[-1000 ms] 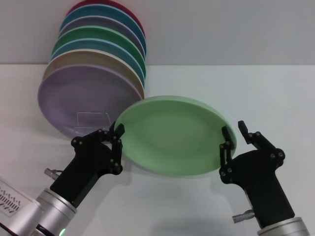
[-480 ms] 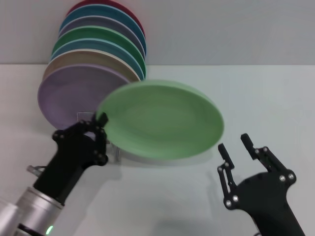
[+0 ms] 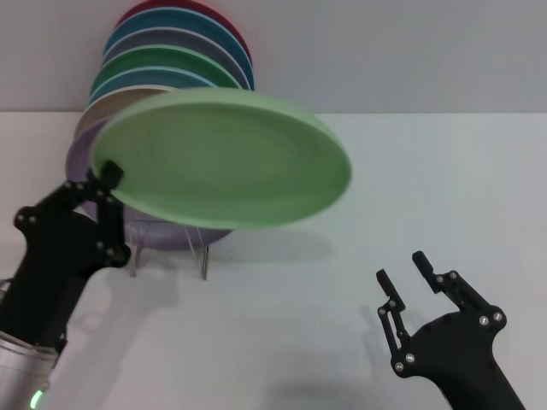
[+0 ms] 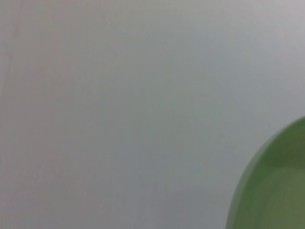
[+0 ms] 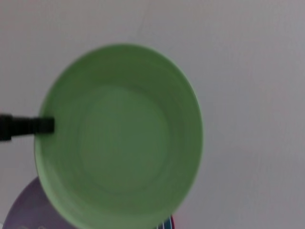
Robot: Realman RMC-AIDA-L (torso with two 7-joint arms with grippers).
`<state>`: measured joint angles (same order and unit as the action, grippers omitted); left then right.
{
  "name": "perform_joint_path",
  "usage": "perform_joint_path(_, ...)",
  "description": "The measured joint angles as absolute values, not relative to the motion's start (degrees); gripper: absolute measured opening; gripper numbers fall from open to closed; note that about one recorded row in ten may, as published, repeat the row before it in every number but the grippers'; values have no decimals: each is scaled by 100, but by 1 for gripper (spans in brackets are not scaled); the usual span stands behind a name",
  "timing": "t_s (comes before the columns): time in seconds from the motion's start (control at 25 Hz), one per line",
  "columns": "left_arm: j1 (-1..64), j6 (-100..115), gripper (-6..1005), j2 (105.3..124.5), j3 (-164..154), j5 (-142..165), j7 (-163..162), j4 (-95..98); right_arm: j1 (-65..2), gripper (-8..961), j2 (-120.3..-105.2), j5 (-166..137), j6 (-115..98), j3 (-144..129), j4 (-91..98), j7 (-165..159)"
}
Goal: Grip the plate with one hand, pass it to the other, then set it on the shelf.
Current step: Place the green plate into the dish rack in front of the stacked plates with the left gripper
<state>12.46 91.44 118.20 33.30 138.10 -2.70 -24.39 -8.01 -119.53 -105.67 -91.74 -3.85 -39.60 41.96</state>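
The pale mint-green plate (image 3: 224, 158) hangs in the air at the left, tilted, in front of the stacked plates. My left gripper (image 3: 109, 177) is shut on its left rim. The plate also fills the right wrist view (image 5: 119, 136), where one left finger (image 5: 28, 125) shows on its rim, and a slice of its rim (image 4: 274, 186) shows in the left wrist view. Below the plate stands the clear wire shelf (image 3: 167, 242), its front loop on the table. My right gripper (image 3: 400, 272) is low at the right, open, empty and well clear of the plate.
Several coloured plates (image 3: 179, 64) lean in a row on the shelf against the back wall, with a lavender one (image 3: 79, 157) in front. The white table (image 3: 427, 188) stretches to the right.
The right gripper has let go of the plate and dropped back toward the front right. The left gripper has carried the plate up and to the left, above the shelf.
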Motion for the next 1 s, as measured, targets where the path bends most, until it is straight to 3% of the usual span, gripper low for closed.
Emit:
perform_joint_path(0.4, 1670, 9239, 56, 11832, 4248, 13827, -258, -1757, -893, 347, -11953, -10557, -8951, -193, -3862, 4055)
perform_joint_path(1.0, 1743, 9413, 68, 11810, 4359, 13845, -680, -917, -835, 351, -11953, -10555, -8939, 74, -3858, 4043)
